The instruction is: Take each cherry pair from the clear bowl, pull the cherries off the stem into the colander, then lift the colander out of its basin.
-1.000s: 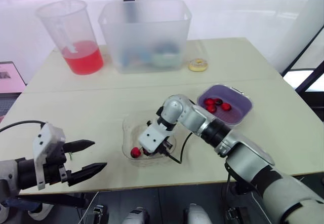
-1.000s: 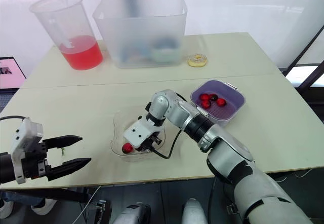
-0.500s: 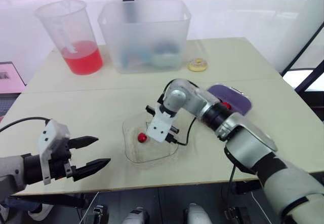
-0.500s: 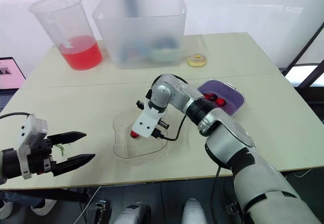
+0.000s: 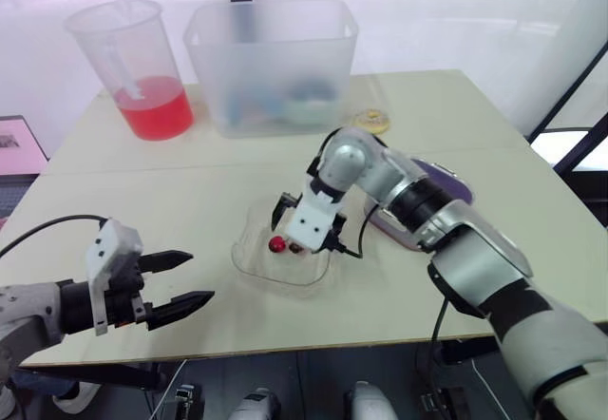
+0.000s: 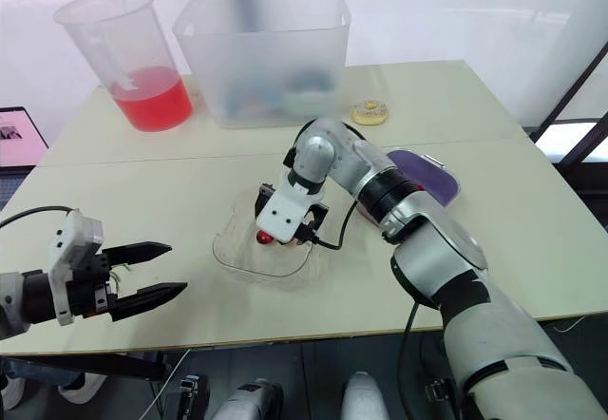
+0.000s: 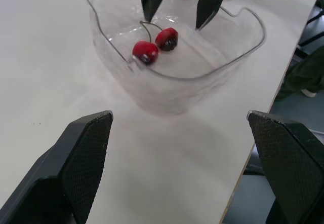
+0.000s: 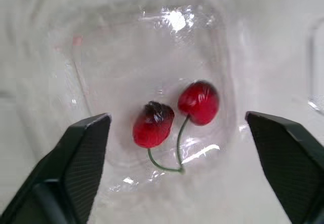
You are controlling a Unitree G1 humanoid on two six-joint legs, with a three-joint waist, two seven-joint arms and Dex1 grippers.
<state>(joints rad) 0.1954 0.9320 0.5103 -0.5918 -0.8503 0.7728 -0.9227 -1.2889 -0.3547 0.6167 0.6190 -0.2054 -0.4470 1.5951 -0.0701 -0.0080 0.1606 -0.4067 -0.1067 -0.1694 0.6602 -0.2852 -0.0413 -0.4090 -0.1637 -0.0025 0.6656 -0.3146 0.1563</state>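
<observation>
The right end effector (image 7: 174,22) hung over the clear bowl (image 7: 167,95) near the front of the desk (image 5: 190,201), its two black fingers spread apart and gripping nothing. Below and between those fingers, a cherry pair (image 8: 153,124) lay on the bottom of the bowl. The two red cherries were side by side, joined by thin green stems that met in a single point. In the left wrist view, that joint sat right at the tip of one finger, though contact could not be made out.

The purple colander (image 6: 429,169) stood on the desk on the robot's right, just beyond the bowl and partly hidden behind the right forearm.

The left end effector (image 5: 195,277) hovered over the front left of the desk, well apart from the bowl, released and empty, its fingers pointing toward the bowl.

At the far edge stood a pitcher (image 5: 142,68) holding red liquid and a large translucent bin (image 5: 271,64), with a small yellow ring (image 5: 370,121) near the bin.
</observation>
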